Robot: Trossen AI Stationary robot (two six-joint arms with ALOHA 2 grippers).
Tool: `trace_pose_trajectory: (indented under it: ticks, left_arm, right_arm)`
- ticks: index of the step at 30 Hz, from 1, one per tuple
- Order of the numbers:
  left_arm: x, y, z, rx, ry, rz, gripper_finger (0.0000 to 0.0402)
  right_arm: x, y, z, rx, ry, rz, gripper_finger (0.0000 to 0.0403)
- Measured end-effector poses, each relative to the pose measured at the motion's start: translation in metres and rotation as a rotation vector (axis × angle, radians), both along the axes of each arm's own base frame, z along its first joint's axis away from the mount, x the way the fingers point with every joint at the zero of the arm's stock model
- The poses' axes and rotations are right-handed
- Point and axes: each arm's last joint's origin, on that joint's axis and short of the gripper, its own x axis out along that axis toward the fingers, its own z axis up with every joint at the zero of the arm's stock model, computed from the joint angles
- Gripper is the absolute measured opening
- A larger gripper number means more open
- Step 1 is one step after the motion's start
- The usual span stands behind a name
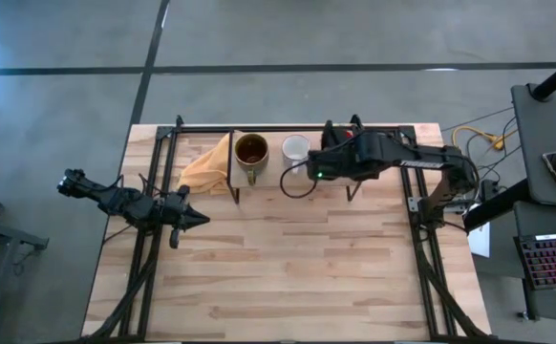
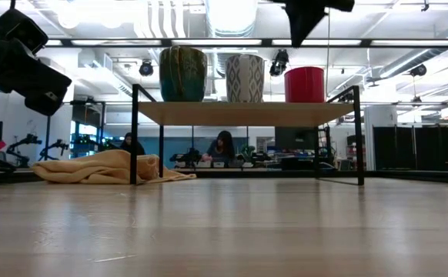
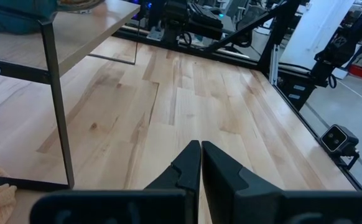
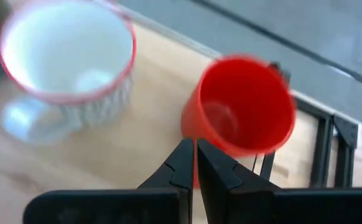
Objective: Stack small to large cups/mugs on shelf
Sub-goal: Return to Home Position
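1. your right gripper (image 4: 191, 148) hangs over the shelf (image 2: 243, 113), both fingers pressed together tip to tip, gripping nothing.
2. straight below those tips and just ahead sits the red mug (image 4: 246, 106), upright on the shelf board with its mouth facing up at the wrist camera. the tips are clear of its rim, no contact.
3. off to one side, farther from the tips than the red one, is the white mug (image 4: 69, 56), upright too, its handle sticking out over the board.
4. from table height you get the full row on the shelf. the red mug is right under your right gripper, the white mug is next along, and the brownish-olive mug (image 2: 183, 74) is at the far end from it. all three are standing with small gaps between them, and the gripper is well above their rims.
5. your left gripper (image 3: 201, 155) is low over the table (image 3: 187, 106), fingers closed against each other, empty. the shelf's nearest leg stands off to its side and the mugs are well apart from it.
6. a yellow cloth (image 1: 206, 170) lies crumpled on the table between the left gripper and the shelf, tucked at the shelf end where the brownish-olive mug stands.
7. beyond the shelf, in the room behind, two people (image 2: 222, 146) sit at a bench.
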Motion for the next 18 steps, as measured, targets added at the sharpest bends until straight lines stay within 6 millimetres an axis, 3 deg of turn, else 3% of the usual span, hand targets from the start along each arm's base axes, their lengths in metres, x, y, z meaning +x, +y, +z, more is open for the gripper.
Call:
trace_pose_trajectory:
  ticks: [4,8,12,18]
  left_arm:
    - [0.000,0.000,0.000,0.000,0.000,0.000,0.0000]
    - [0.000,0.000,0.000,0.000,0.000,0.000,0.0000]
    - [0.000,0.000,0.000,0.000,0.000,0.000,0.0000]
    - [0.000,0.000,0.000,0.000,0.000,0.000,0.0000]
  right_arm:
    - [-0.005,-0.004,0.025,-0.095,-0.079,-0.039,0.0011]
    - [-0.014,-0.035,0.042,-0.113,-0.133,-0.139,0.0011]
    - [-0.025,-0.076,0.039,0.027,-0.122,-0.226,0.0011]
    - [-0.044,-0.122,0.032,0.181,-0.095,-0.287,0.0011]
